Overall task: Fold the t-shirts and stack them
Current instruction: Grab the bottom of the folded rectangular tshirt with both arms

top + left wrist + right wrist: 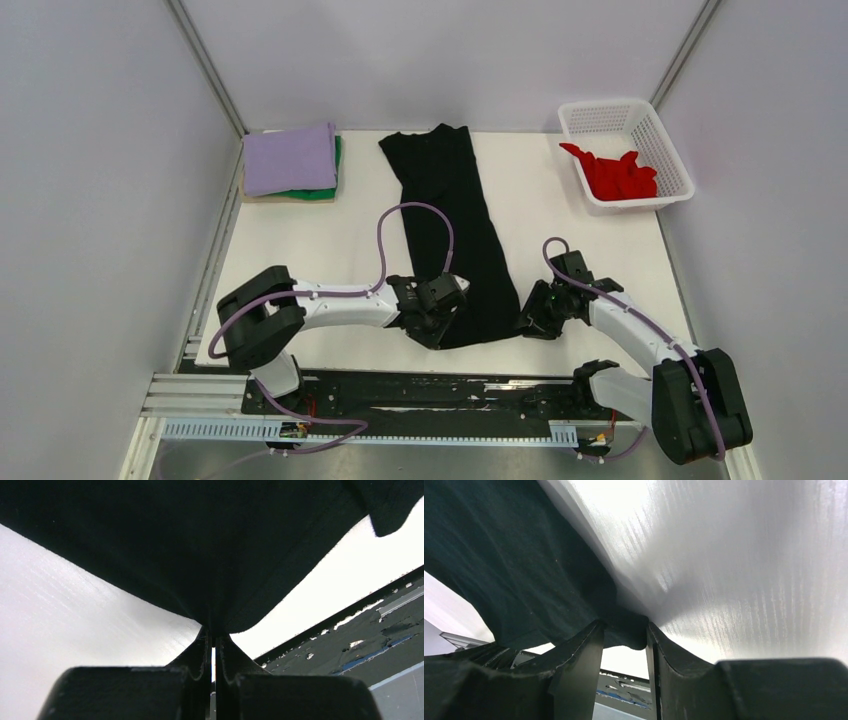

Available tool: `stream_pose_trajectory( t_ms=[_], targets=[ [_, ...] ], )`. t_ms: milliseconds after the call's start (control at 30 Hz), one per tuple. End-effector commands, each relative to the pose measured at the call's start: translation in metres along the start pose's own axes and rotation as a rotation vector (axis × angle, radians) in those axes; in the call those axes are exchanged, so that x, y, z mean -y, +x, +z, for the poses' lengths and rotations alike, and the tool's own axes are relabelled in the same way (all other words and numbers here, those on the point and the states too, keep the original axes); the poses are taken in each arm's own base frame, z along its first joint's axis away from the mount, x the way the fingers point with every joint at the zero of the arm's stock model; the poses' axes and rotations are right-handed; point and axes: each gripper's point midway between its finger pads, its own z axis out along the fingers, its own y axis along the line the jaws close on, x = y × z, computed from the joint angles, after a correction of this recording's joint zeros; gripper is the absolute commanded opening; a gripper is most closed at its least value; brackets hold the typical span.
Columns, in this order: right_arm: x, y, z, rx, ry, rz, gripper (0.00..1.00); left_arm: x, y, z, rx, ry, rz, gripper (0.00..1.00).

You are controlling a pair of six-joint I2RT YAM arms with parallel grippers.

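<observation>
**Operator:** Why are both arms at the 6 o'clock end of the black t-shirt (450, 215)?

**Guide:** The shirt lies as a long narrow strip down the middle of the counter (330, 250), running from 12 to 6 o'clock. You are working its two near hem corners. Your left end effector (214, 636) is clamped tight on the 7 o'clock corner. Your right end effector (625, 632) stands narrow around the 5 o'clock corner with cloth between its fingers, but a firm pinch cannot be confirmed. This hold probably prepares a crosswise fold toward 12.

**Operator:** How much room do I have?

**Guide:** There is bare counter along both long edges of the strip. The lilac t-shirt (290, 158) lies on the green t-shirt (322, 192) at 11 o'clock. The white basket (668, 150) holding the red t-shirt (620, 175) is at 1 o'clock. Both are well apart from the strip. The black rail (430, 385) runs near the hem at 6 o'clock.
</observation>
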Motion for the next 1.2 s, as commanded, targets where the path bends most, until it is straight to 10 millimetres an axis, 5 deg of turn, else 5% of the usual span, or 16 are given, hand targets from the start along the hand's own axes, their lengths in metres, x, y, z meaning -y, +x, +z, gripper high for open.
stream_pose_trajectory(
  t_ms=[0, 167, 333, 400, 567, 733, 933, 1167],
  targets=[
    [0.009, -0.007, 0.007, 0.050, 0.050, 0.044, 0.40, -0.028, 0.039, 0.003, -0.110, -0.108, -0.015, 0.00],
    [0.011, -0.006, 0.008, 0.049, 0.060, 0.065, 0.36, -0.032, 0.042, 0.001, -0.105, -0.118, -0.025, 0.00],
    [-0.002, 0.005, 0.005, 0.000, 0.008, 0.020, 0.12, -0.030, 0.041, 0.000, -0.105, -0.109, -0.028, 0.00],
    [-0.011, 0.018, 0.001, -0.048, -0.032, -0.010, 0.00, -0.029, 0.045, -0.003, -0.116, -0.099, -0.034, 0.00],
    [-0.001, 0.073, -0.011, -0.197, -0.013, -0.048, 0.00, -0.046, 0.078, -0.016, -0.163, -0.127, -0.096, 0.00],
    [-0.017, 0.106, -0.020, -0.288, -0.138, -0.049, 0.00, -0.053, 0.100, -0.031, -0.172, -0.109, -0.153, 0.00],
    [-0.046, 0.086, -0.022, -0.197, -0.210, -0.109, 0.00, -0.043, 0.083, -0.046, -0.088, -0.043, -0.150, 0.00],
    [-0.088, 0.044, -0.027, -0.078, -0.211, -0.231, 0.00, -0.028, 0.017, -0.062, 0.075, -0.033, -0.087, 0.00]
  ],
)
